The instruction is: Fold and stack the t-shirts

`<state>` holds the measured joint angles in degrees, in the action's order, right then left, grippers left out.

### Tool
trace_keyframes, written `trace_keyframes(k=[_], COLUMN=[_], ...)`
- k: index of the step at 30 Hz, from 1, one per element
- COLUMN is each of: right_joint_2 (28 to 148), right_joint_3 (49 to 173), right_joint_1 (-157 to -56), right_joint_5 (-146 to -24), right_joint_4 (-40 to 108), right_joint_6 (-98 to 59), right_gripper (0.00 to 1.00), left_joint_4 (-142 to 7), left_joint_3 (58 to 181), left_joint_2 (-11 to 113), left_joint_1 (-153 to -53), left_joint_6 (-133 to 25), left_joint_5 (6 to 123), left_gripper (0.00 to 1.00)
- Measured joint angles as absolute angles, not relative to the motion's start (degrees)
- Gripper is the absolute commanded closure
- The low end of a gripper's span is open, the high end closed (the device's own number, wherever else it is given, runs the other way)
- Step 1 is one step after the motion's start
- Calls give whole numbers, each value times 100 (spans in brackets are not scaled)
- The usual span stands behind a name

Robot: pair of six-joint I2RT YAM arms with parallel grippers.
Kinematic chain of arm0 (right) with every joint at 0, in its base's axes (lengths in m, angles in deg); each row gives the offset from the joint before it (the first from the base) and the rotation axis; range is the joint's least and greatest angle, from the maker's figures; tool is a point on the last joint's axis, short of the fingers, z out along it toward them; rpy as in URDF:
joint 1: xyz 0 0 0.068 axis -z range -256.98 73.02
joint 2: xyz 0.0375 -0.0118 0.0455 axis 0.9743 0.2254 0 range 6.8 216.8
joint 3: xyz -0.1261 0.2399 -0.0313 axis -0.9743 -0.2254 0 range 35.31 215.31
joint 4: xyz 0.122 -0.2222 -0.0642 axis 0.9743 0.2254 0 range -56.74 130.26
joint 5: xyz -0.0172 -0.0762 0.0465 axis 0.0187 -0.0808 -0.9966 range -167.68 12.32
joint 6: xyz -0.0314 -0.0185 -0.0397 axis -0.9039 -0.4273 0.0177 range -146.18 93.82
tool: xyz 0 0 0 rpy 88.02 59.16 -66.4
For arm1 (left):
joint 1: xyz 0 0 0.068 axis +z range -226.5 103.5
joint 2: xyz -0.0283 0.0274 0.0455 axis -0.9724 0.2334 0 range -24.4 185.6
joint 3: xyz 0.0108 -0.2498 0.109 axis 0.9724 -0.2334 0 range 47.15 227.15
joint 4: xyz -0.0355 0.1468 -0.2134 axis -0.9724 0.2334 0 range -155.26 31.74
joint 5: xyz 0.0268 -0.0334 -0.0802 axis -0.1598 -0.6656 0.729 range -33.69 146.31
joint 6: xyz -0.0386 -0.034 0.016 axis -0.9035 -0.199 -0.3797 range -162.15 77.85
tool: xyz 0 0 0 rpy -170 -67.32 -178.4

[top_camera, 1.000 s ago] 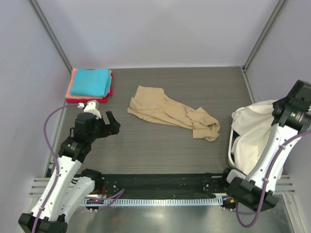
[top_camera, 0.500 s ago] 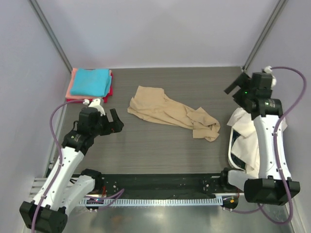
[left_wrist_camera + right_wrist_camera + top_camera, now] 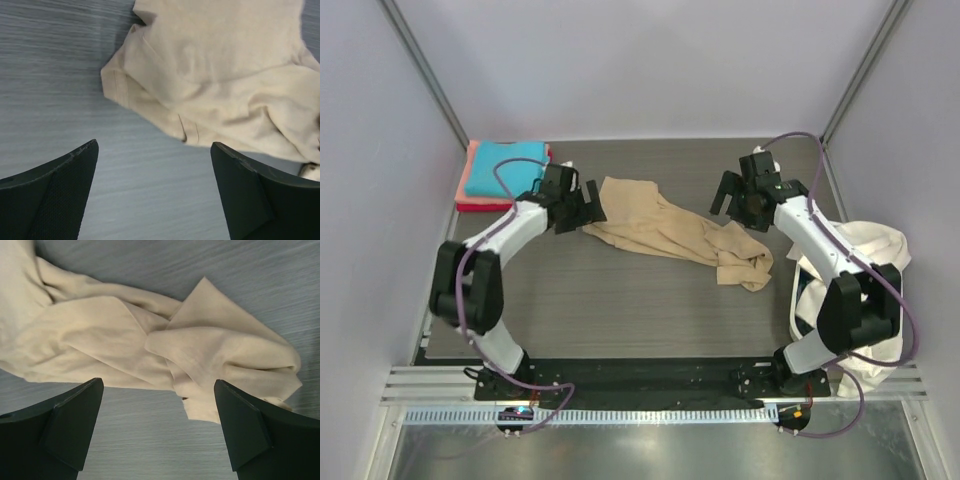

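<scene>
Grey table [image 3: 620, 300] | tan t-shirt [image 3: 670, 232] crumpled | long axis upper-left to lower-right

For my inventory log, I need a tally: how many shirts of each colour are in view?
Turquoise shirt: 1
Salmon-pink shirt: 1
Red shirt: 1
Tan shirt: 1
Cream-white heap in the basket: 1, shirts within uncountable
Total: 4 shirts and 1 heap

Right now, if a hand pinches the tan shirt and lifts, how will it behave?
Likely floppy: the tan shirt lies crumpled in soft folds, so it should drape from a pinch. Probably light: thin hems show. Pushed, it would likely bunch, not slide whole.
</scene>
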<state>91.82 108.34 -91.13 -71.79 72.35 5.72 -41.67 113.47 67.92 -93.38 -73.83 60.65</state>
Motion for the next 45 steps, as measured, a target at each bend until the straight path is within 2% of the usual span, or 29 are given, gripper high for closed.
trace_keyframes(k=[2,3,5,6,8,9,13,24,27,29,30,33,37,41,45], right_joint_2=[9457,9549,9754,9857,10043,10146,10532,11297,11359,11361,11361,11361,11361,11356,11286], right_joint_3=[10721,10688,10675,10675,10675,10675,10677,10887,10937,10950,10972,11040,11145,11287,11383], right_joint_1=[-9117,-9122,-9148,-9178,-9266,-9331,-9574,-9790,-9788,-9788,-9788,-9788,-9788,-9788,-9788], right_joint_5=[-7234,-7260,-7271,-7265,-7223,-7208,-7138,-6821,-6744,-6701,-6679,-6596,-6486,-6401,-6274], right_joint_4=[7192,7163,7076,7023,6936,6881,6741,6665,6650,6647,6647,6650,6689,6859,7045], right_joint_6=[500,465,369,321,251,205,94,-44,-59,-66,-64,-85,-88,-153,-236], right_gripper=[7,9,17,20,31,33,39,61,69,80,80,96,99,99,99], left_joint_4=[-4291,-4341,-4390,-4411,-4468,-4468,-4665,-4953,-4991,-5017,-5026,-5065,-5122,-5183,-5242], left_joint_3=[11712,11898,12222,12337,12412,12407,12259,11579,11511,11500,11498,11492,11472,11352,11030], left_joint_2=[7478,7808,8374,8573,8787,8805,8704,8438,8365,8300,8282,8208,8171,8138,7961], left_joint_1=[-9343,-9343,-9343,-9343,-9343,-9343,-9352,-9352,-9352,-9352,-9352,-9352,-9352,-9352,-9352], left_joint_6=[-7471,-7488,-7543,-7558,-7615,-7619,-7652,-7672,-7672,-7672,-7674,-7674,-7683,-7777,-7851], left_joint_5=[6063,6067,6093,6111,6159,6179,6225,6292,6305,6305,6305,6305,6303,6305,6305], left_gripper=[18,29,42,54,64,69,69,71,71,72,72,75,85,100,100])
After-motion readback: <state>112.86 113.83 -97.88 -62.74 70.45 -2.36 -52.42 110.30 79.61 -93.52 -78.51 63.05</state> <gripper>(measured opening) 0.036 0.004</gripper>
